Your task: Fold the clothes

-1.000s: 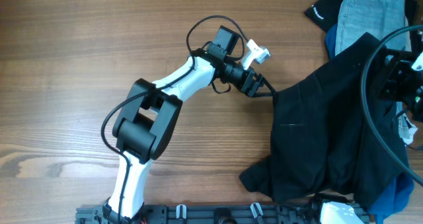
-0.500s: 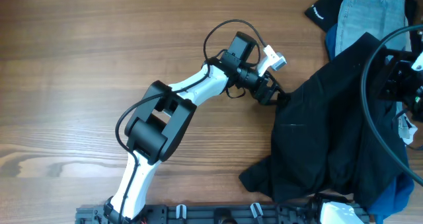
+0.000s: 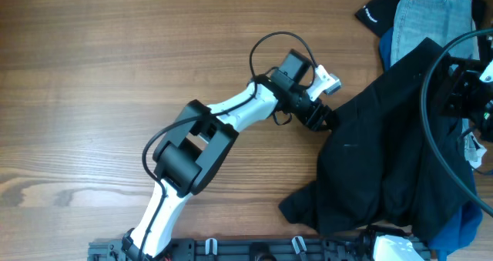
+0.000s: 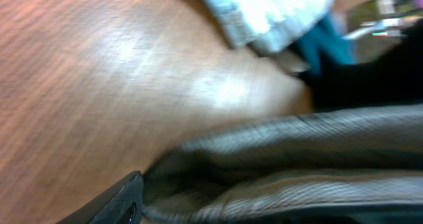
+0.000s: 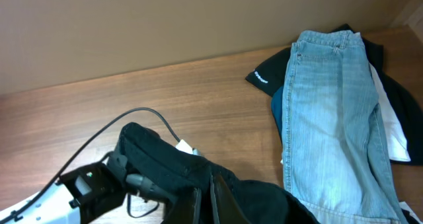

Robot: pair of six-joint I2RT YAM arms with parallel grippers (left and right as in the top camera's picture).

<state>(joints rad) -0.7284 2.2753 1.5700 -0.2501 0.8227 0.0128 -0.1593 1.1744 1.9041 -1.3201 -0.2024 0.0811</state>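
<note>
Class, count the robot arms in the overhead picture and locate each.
2. The left arm reaches from the bottom edge to the black shorts; the right arm sits at the right edge, partly cropped.

The left arm (image 3: 231, 116) reaches diagonally rightward with the left gripper (image 3: 324, 121) still partly open, while the right gripper (image 5: 205, 196) is pinched closed.

The desk (image 3: 92, 76) is smooth brown wood with a clear grain and a soft sheen. The shorts (image 3: 377, 161) are matt black cloth, finely ribbed when seen close. The jeans (image 5: 330, 112) at the far right are pale-blue denim. The left arm (image 3: 239, 111) has a glossy white plastic shell and matt black joints.
</note>
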